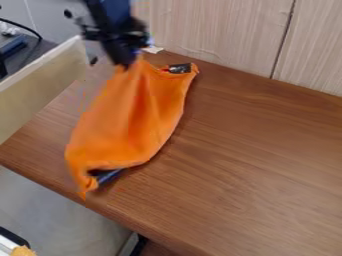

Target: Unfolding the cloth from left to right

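Note:
The black gripper (128,61) is at the upper left of the camera view, shut on the top edge of the orange cloth (133,112). From there the cloth hangs down in soft folds and spreads over the left part of the wooden table. Its lower corner lies close to the table's front edge, with a dark blue patch showing beside it. At the cloth's upper right corner, resting near the back of the table, is a black patch.
A pale board (43,82) stands along the left side of the wooden table (260,160). Behind the table rises a light wood-panelled wall (214,32). A small white scrap (153,49) lies by the back edge.

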`<state>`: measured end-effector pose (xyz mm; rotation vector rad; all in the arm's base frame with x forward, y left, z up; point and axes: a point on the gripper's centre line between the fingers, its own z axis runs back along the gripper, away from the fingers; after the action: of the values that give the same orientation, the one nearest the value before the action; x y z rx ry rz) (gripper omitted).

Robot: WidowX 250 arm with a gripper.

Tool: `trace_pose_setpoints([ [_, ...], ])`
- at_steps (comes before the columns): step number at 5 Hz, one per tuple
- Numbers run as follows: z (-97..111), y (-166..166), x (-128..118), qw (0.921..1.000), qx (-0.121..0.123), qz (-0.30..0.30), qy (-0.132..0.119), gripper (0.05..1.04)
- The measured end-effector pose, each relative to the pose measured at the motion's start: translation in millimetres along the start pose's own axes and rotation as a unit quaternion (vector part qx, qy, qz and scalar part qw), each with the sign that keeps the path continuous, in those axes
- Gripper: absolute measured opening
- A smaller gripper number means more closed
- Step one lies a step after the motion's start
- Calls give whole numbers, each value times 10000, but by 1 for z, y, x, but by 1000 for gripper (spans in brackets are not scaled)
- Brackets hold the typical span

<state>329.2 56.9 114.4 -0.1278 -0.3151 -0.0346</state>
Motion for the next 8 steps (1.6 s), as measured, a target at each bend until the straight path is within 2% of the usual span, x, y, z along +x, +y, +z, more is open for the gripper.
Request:
trace_pose_setpoints([
  [1,-6,-42,-2,9982,-386,-448,31,68],
  [2,-13,-74,-13,9937,-584,-953,19,68],
  [4,-45,-99,-56,9858,-687,-1518,224,68],
  [5,-60,-105,-82,9812,-607,-1801,338,68],
  [6,-72,-116,-88,9754,-514,-2106,406,68],
  [7,-80,-115,-93,9741,-395,-2150,578,95],
  [8,-81,-114,-94,9732,-234,-2211,587,264],
])
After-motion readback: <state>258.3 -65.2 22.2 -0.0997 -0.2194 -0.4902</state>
